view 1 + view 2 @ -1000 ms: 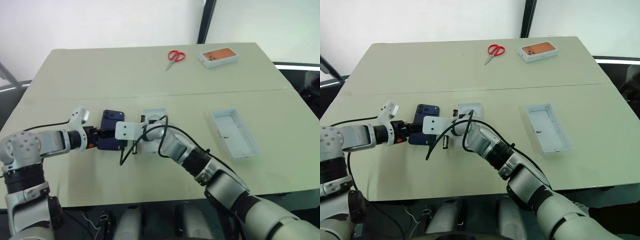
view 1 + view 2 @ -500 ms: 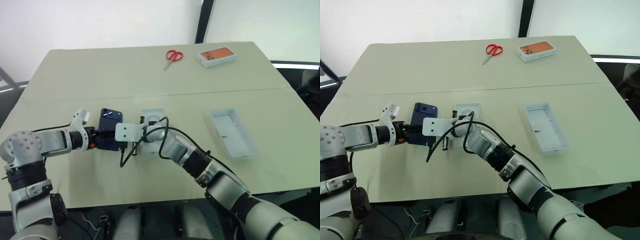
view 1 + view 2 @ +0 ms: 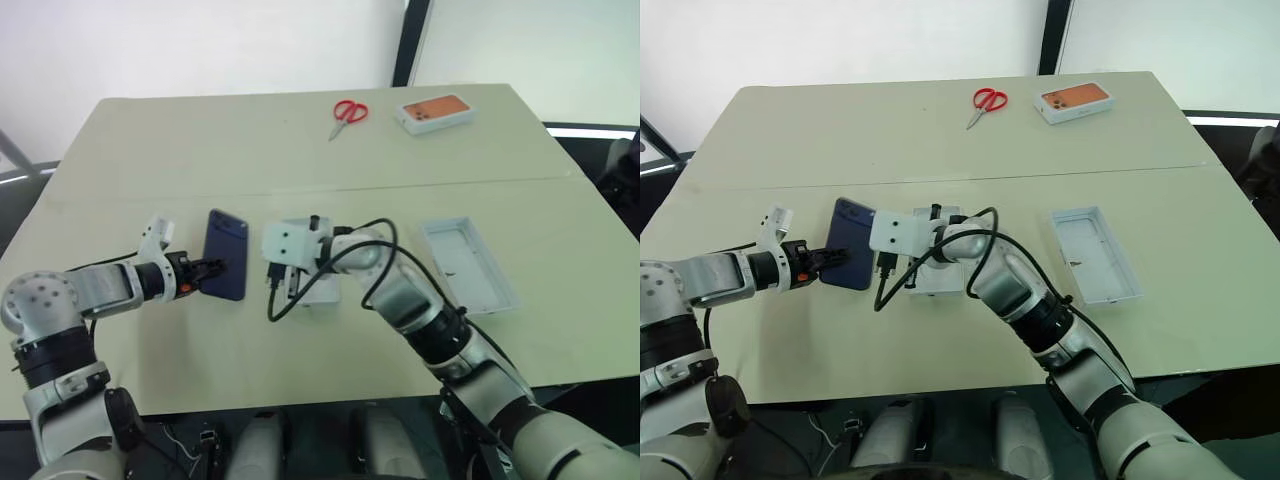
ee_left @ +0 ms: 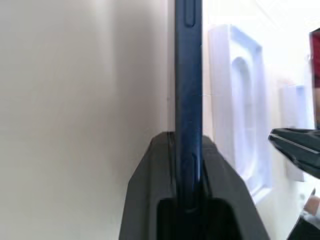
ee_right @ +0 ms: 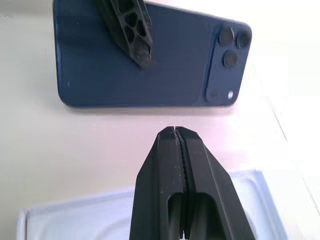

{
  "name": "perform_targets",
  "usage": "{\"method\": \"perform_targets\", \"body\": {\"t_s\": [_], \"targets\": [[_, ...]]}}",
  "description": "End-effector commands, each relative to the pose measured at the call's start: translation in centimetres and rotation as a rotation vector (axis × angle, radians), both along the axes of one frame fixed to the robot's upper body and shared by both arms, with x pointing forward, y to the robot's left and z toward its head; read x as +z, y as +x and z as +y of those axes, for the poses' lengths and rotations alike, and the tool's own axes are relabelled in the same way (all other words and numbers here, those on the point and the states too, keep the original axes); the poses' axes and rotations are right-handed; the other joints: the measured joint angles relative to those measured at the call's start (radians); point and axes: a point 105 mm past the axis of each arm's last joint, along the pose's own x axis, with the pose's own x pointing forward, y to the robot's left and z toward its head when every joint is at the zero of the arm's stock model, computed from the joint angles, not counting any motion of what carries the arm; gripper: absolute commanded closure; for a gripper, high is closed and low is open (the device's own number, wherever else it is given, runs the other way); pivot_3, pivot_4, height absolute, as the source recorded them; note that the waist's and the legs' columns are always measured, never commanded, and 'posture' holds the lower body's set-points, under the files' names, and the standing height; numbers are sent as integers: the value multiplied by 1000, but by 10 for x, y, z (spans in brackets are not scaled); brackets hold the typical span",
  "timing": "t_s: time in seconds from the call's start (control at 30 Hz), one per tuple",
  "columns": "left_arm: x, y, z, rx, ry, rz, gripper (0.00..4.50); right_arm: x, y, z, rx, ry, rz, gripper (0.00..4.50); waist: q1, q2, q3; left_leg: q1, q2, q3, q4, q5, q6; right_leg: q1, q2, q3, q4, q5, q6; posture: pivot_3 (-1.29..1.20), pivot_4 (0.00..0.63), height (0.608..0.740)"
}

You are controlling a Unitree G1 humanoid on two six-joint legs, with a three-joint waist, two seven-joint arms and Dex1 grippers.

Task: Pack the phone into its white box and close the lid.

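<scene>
The dark navy phone (image 3: 226, 254) stands tilted up on its long edge on the table, left of centre. My left gripper (image 4: 187, 145) is shut on the phone (image 4: 188, 75), one finger (image 5: 130, 30) pressed on its back. Its camera lenses face my right gripper (image 5: 174, 131), which is shut on nothing and hovers just right of the phone, over a white moulded insert (image 3: 318, 288). The lid (image 3: 468, 265), a white tray open side up, lies further right, apart from both grippers. The white box is just right of the phone.
Red-handled scissors (image 3: 349, 112) and an orange-printed box (image 3: 435, 113) lie at the far edge of the beige table (image 3: 180, 150). A black cable (image 3: 290, 305) loops from my right wrist over the table by the insert.
My left gripper has shut on the phone and tipped it up from flat onto its edge. My right gripper has drawn back from the phone, rightward and upward, and stayed shut.
</scene>
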Motion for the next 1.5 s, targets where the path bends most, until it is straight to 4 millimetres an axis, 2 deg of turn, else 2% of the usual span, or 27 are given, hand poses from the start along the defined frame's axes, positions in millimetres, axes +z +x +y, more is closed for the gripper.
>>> {"method": "perform_targets", "body": {"t_s": [0.03, 0.2, 0.27, 0.37, 0.5, 0.6, 0.87, 1.07, 1.37, 1.5], "targets": [[29, 0, -7, -27, -73, -131, 4463, 26, -6, -10, 17, 67, -39, 4500, 1, 0, 0, 0, 0, 0, 0, 0, 0, 0, 0, 0, 0, 0, 0, 0, 150, 740], [45, 1, -31, -57, -245, -212, 4463, 36, -6, -44, -21, 75, -44, 4500, 10, -1, 0, -1, 0, 0, 0, 0, 0, 0, -1, 0, -1, 0, 0, 0, 150, 740], [43, 0, -42, -72, -266, -207, 4463, 37, -5, -56, -37, 65, -45, 4500, 19, -1, 0, -1, 0, 0, 1, 0, 0, 0, -1, 0, -1, 0, 0, 0, 150, 740], [44, -1, -77, -104, -362, -184, 4463, 38, -4, -84, -69, 34, -54, 4500, 31, -1, 1, -1, -1, 0, 1, 0, 1, 1, -2, 0, -1, 0, 0, 0, 150, 740], [36, -7, -107, -122, -396, -100, 4463, 29, -9, -105, -73, -7, -40, 4500, 31, -2, 1, -1, -1, 0, 2, -1, 1, 2, -3, 1, -2, 0, 0, 0, 150, 740], [32, -10, -122, -131, -410, -48, 4463, 21, -11, -118, -82, -42, -32, 4500, 29, -2, 1, -1, 0, 1, 2, -1, 1, 2, -2, 2, -2, 0, 0, 0, 150, 740], [15, -8, -132, -104, -358, 41, 4463, 23, -19, -135, -89, 52, 44, 4500, 31, -3, 1, 0, 0, 2, 2, -1, 1, 2, 0, 3, -2, 0, 0, 0, 150, 740], [14, -5, -132, -97, -347, 47, 4463, 15, -21, -144, -110, 64, 77, 4500, 32, -2, 1, 0, -1, 2, 2, -1, 2, 3, 0, 2, -2, 0, 0, 0, 150, 740], [10, -2, -138, -103, -338, 62, 4463, 15, -26, -147, -114, 110, 107, 4500, 32, -3, 1, 0, -1, 2, 3, -1, 2, 3, 0, 2, -3, 0, 0, 0, 150, 740], [10, -1, -140, -105, -339, 63, 4463, 19, -31, -148, -108, 191, 146, 4500, 32, -2, 1, 0, -1, 1, 3, -1, 2, 3, 0, 2, -3, 0, 0, 0, 150, 740]]}}
